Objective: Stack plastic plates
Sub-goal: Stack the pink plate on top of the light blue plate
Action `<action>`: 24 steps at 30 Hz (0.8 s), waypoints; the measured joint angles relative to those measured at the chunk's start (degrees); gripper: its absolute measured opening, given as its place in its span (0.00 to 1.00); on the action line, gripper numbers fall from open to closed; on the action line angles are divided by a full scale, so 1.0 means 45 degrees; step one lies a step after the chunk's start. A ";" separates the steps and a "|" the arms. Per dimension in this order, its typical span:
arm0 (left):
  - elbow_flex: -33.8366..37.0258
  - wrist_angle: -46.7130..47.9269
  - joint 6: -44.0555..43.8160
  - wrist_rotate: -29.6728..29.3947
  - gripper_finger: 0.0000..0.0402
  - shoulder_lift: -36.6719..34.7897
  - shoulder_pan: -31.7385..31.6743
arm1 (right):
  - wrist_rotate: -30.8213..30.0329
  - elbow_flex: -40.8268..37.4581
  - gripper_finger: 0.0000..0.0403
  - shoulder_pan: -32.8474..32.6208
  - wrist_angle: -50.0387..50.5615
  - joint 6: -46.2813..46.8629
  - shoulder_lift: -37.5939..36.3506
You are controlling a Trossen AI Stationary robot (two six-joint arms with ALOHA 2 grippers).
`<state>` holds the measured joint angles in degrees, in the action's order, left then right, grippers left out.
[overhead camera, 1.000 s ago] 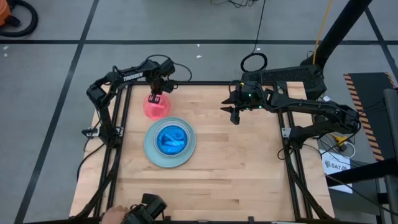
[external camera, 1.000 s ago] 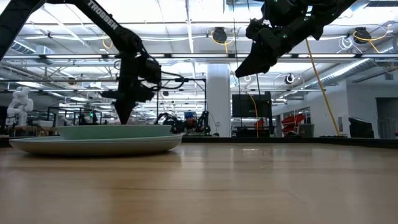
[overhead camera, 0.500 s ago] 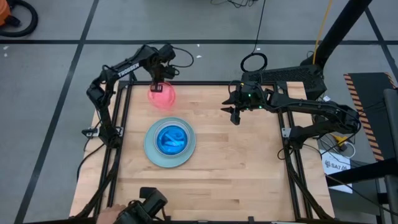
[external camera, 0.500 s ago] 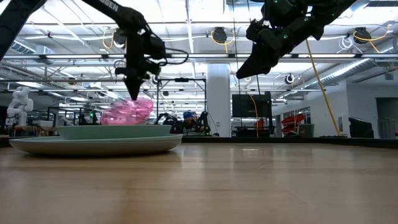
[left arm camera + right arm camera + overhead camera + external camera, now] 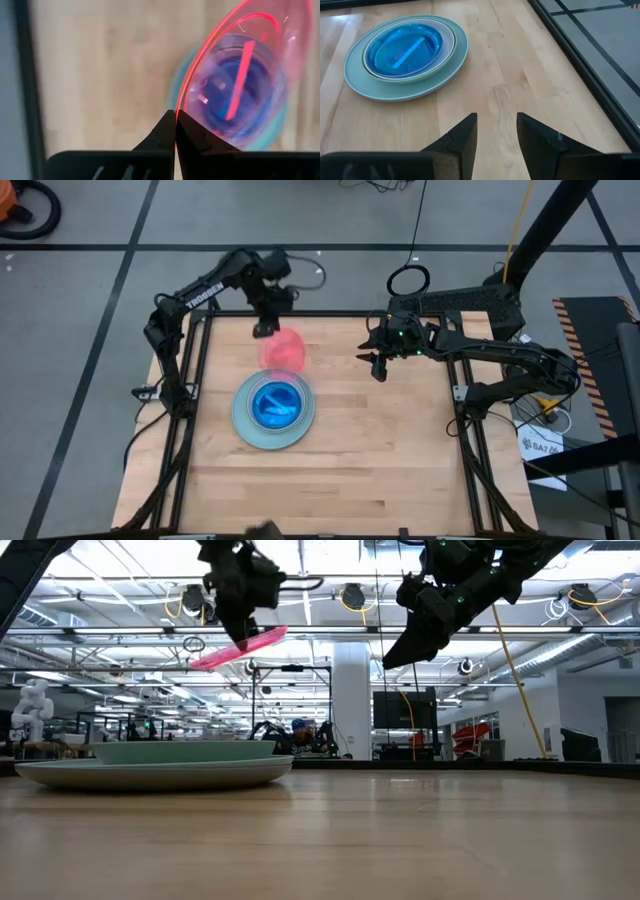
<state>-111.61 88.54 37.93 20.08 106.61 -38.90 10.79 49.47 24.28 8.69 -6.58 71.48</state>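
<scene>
A stack of plates [image 5: 273, 409] rests on the table's left half: a large pale green plate [image 5: 355, 75] at the bottom, a translucent blue one [image 5: 402, 48] on top. My left gripper [image 5: 264, 330] is shut on a translucent pink-red plate [image 5: 283, 349], high above the table near the far left edge. In the low view the pink plate [image 5: 240, 646] hangs tilted well above the stack [image 5: 155, 765]. My right gripper [image 5: 496, 127] is open and empty, above the table's far middle [image 5: 377, 368]. My left gripper pinches the pink plate's rim [image 5: 178, 116] between its two fingertips, only at the edge. The fingers point down and toward the near edge. The plate is lifted clear of the table and tilted, sloping away from the fingers over the stack [image 5: 280, 125].
Bare wooden tabletop [image 5: 380, 450] spreads to the right of and in front of the stack. A black metal frame [image 5: 470, 470] runs round the table. The room behind shows in the low view.
My left gripper has lifted the pink plate off the table at the far left, carried it up high and a little toward the right, above the stack's far side. The plate has gone from lying on the table to hanging tilted in the air. A person's hand at the near edge has withdrawn.
</scene>
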 joint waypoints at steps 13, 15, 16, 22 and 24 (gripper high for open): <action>0.1909 -0.0740 -0.2371 -0.0008 0.01 0.0010 0.4373 | 0.0002 0.0000 0.32 -0.0001 0.0616 0.0471 0.0000; 0.2644 -0.0950 -0.2699 -0.0344 0.01 -0.0005 0.4757 | 0.0005 -0.0126 0.32 -0.0029 0.0563 0.0605 0.0000; 0.3027 -0.1164 -0.2920 -0.0703 0.01 -0.0005 0.4910 | 0.0003 -0.0222 0.32 -0.0039 0.0587 0.0602 0.0000; 0.4438 -0.2677 -0.4446 -0.3200 0.01 0.0010 0.5199 | 0.0005 -0.0529 0.32 -0.0040 0.0607 0.0605 0.0005; 0.4602 -0.2691 -0.4936 -0.3982 0.01 0.0015 0.5113 | 0.0005 -0.0534 0.32 -0.0054 0.0604 0.0822 0.0005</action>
<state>-90.90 76.43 15.72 2.15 106.67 -15.89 10.81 47.07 24.03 11.40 -2.88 71.50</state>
